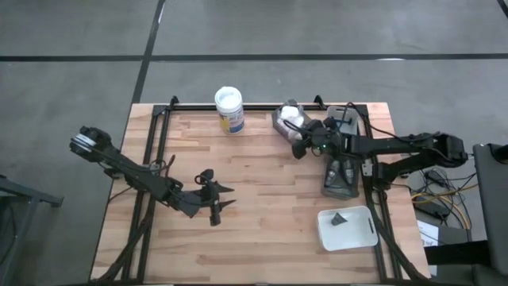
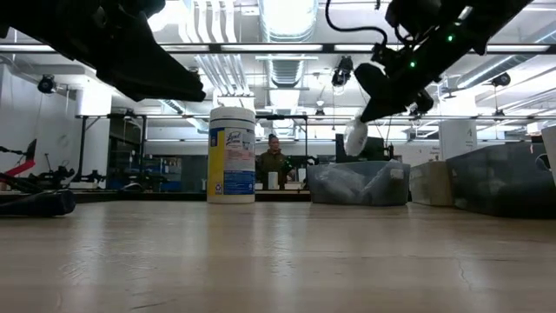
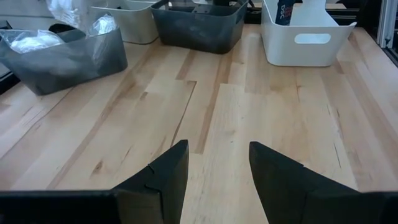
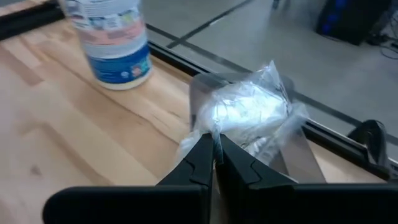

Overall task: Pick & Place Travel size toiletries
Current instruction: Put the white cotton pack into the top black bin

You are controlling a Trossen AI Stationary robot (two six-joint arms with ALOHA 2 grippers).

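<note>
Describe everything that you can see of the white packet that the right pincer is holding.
The white packet is a small puffy pouch of clear, crinkled plastic film with soft white contents, glossy under the light. The right pincer is shut on a fold of its film at one edge, so it hangs in the air above the grey tray at the table's far edge, beside the white-lidded jar. In the low view it dangles under the fingers, clear of the tray. Only the pincer touches it.
</note>
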